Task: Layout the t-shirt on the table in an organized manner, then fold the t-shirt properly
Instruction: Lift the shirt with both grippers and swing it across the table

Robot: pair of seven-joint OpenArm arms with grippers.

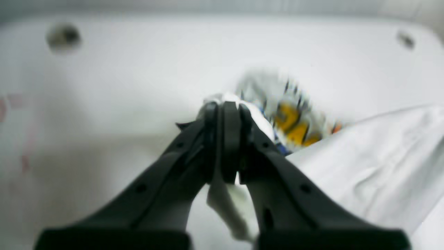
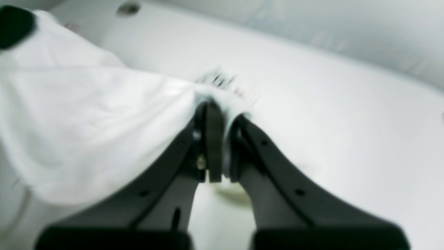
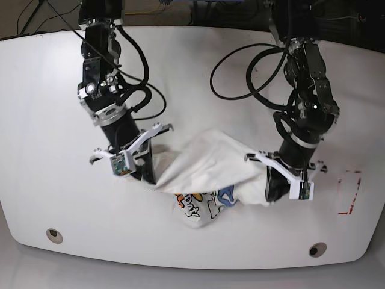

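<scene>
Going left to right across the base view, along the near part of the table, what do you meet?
Left grommet hole → right claw gripping cloth → the t-shirt, its print hanging below → left claw gripping cloth → right grommet hole → red dashed mark.

Bare table all round; only the t-shirt strung between both arms mid-table.

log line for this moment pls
phase: layout | left gripper: shut on t-shirt | right gripper: shut on t-shirt | shirt bunched, stretched between grippers over table
</scene>
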